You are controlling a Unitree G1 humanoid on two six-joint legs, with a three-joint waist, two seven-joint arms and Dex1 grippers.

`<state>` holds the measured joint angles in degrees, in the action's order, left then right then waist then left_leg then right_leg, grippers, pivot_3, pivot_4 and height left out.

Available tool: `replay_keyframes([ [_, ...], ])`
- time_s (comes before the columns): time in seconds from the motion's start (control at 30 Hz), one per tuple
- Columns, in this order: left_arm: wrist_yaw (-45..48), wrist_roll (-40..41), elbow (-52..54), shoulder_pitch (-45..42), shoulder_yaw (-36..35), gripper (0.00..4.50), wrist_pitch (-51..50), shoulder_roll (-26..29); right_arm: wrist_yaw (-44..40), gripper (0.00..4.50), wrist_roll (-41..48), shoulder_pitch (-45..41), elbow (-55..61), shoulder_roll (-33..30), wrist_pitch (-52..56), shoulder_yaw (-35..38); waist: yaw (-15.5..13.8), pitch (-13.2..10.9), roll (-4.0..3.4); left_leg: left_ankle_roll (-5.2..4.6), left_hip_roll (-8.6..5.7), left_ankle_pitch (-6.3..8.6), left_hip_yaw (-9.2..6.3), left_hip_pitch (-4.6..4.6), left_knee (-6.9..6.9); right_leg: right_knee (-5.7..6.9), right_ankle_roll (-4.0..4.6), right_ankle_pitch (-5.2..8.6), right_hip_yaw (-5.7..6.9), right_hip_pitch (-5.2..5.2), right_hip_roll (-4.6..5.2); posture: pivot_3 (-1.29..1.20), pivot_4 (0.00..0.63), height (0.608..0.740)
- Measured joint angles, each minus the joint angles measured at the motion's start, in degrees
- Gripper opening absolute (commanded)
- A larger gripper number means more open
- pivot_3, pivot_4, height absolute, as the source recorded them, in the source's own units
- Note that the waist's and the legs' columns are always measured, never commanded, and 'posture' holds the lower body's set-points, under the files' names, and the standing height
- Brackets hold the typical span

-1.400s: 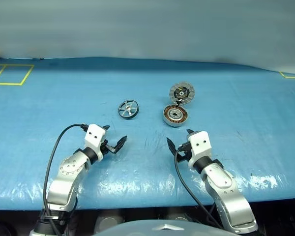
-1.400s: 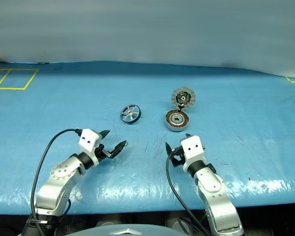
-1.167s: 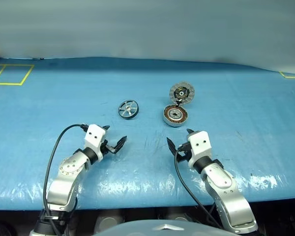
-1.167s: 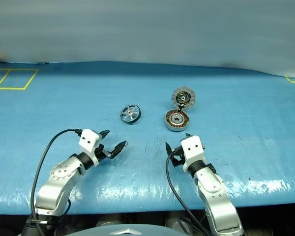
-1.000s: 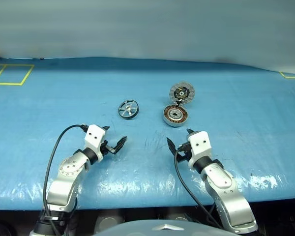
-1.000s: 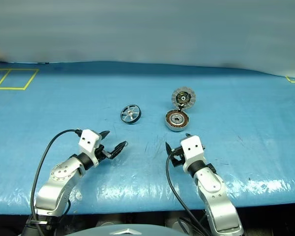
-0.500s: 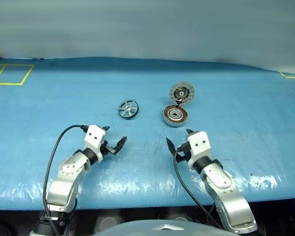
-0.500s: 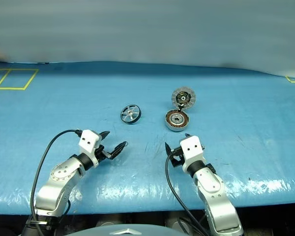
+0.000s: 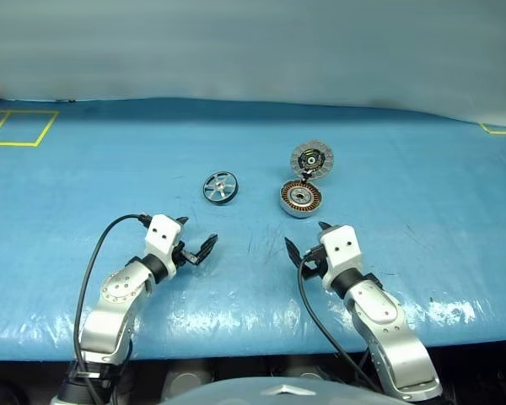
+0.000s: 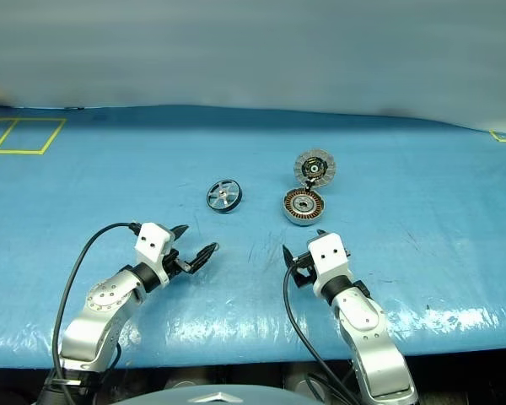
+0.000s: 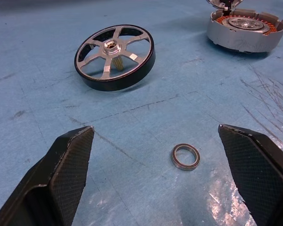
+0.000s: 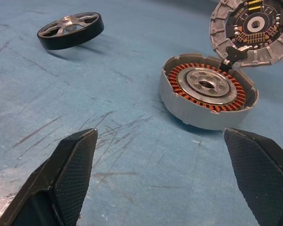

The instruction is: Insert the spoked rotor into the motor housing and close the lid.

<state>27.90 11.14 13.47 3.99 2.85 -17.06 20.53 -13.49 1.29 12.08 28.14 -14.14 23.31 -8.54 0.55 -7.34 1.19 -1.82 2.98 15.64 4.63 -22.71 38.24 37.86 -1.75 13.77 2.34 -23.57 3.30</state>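
On the blue table (image 9: 84, 177), your spoked rotor (image 9: 220, 187) lies tilted, ahead of the left gripper (image 9: 196, 238); this one is nearer. Both it and the right gripper (image 9: 304, 236) stand released, empty.

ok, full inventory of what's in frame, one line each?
rotor: 1, dark rim with silver spokes, on the table ahead of the left gripper, apart from the housing
housing: 1, silver with copper windings, ahead of the right gripper, open
lid: 1, grey ribbed disc, swung open just behind the housing, joined to its rim
ring: 1, small, silver, on the table between the left fingers
table: 1, blue cover, yellow tape marks at far corners
left gripper: fingers open, holding nothing
right gripper: fingers open, holding nothing
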Motion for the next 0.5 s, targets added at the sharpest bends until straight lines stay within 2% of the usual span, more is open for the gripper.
replay_keyframes([
  [0.23,0.0,-0.1,-0.1,0.6,0.1,4.5,0.1,0.0,-1.5,4.49,1.6,-5.3,4.0,-1.3,14.5,-0.3,0.0,0.0,-0.02,0.0,0.01,-0.01,0.0,0.0,0.01,0.02,0.02,0.0,0.01,-0.01,0.0,0.0,0.15,0.74],
  [0.37,0.0,-0.4,-0.2,0.8,0.3,4.5,0.1,-0.1,-5.0,4.49,3.3,-12.8,7.9,-6.9,28.0,-2.2,0.0,0.0,-0.02,-0.01,-0.02,-0.01,0.0,-0.01,0.01,-0.01,0.02,-0.01,0.0,-0.01,0.02,0.0,0.15,0.74],
  [0.5,0.1,-0.6,-0.2,0.8,0.6,4.5,0.1,-0.2,-7.4,4.49,3.7,-19.2,8.1,-11.1,34.8,-3.5,0.0,0.0,-0.03,-0.02,-0.04,-0.01,-0.05,-0.03,-0.01,-0.01,0.01,-0.01,0.04,-0.01,0.02,0.0,0.15,0.74],
])
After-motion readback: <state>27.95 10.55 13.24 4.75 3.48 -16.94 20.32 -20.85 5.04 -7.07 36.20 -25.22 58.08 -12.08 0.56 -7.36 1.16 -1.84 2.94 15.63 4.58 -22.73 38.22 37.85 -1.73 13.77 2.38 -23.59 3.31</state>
